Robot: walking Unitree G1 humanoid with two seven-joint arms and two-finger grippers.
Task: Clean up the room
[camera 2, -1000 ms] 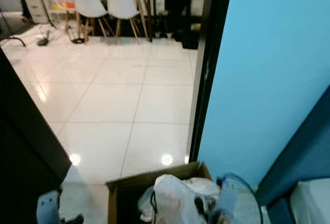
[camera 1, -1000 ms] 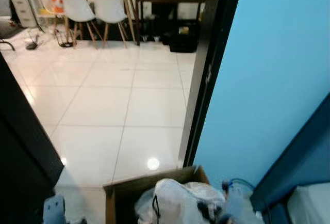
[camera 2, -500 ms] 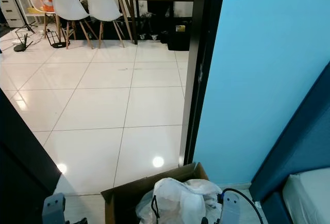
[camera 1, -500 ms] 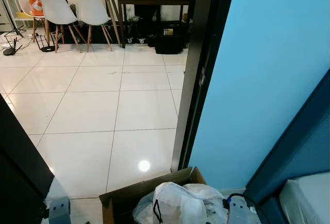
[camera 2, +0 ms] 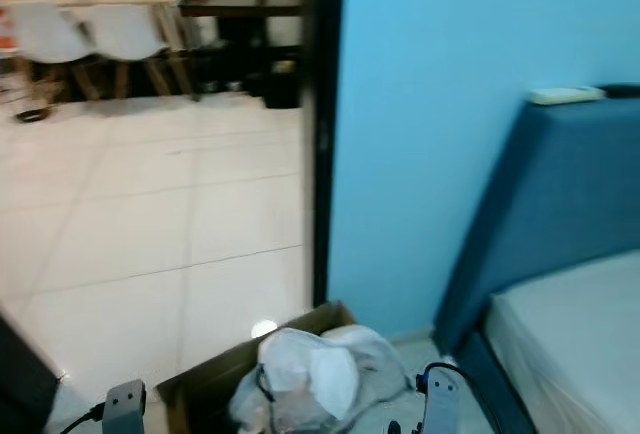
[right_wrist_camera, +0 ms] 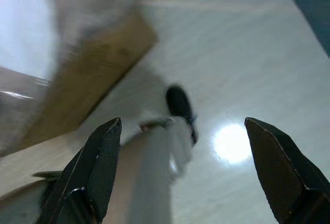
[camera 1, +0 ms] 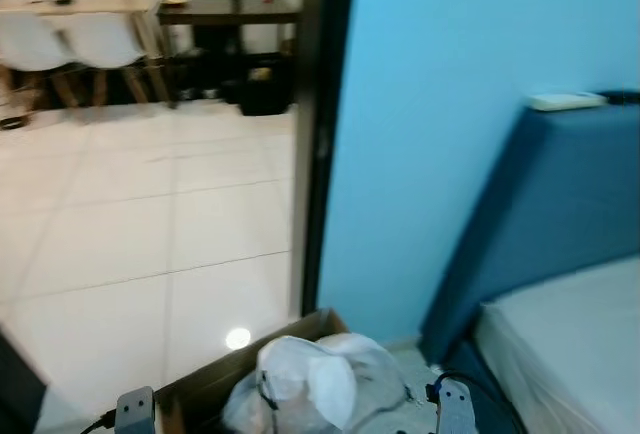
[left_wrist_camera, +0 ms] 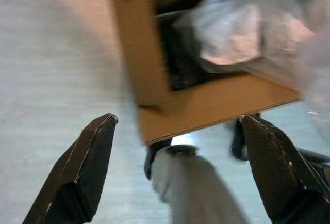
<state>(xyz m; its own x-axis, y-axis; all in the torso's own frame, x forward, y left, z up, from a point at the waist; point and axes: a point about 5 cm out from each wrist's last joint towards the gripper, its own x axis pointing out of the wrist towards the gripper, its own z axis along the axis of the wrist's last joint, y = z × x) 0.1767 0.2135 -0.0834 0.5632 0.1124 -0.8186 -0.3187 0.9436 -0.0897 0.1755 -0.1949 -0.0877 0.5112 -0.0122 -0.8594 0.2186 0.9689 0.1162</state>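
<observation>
A brown cardboard box (camera 1: 200, 389) stands on the floor right below me, stuffed with white and clear plastic bags (camera 1: 310, 379). Both arms hang down at its sides. My left gripper (left_wrist_camera: 178, 121) is open above the floor beside the box's corner (left_wrist_camera: 206, 105), with a bag (left_wrist_camera: 247, 33) showing beyond it. My right gripper (right_wrist_camera: 183, 123) is open over the pale floor beside the box's other side (right_wrist_camera: 87, 74). Neither gripper holds anything. The wrist views are blurred.
A black door frame (camera 1: 320, 134) meets a light blue wall (camera 1: 420, 134). To the right stands a bed with a dark blue headboard (camera 1: 560, 204) and a pale mattress (camera 1: 570, 344); a small white object (camera 1: 566, 101) lies on the headboard. Beyond the door are white tiles, chairs (camera 1: 70, 39) and a dark table (camera 1: 225, 14).
The whole picture has swung to the right, so the camera turned: the bed and headboard have come into view and the tiled room has slid left. Box and arms stay below me.
</observation>
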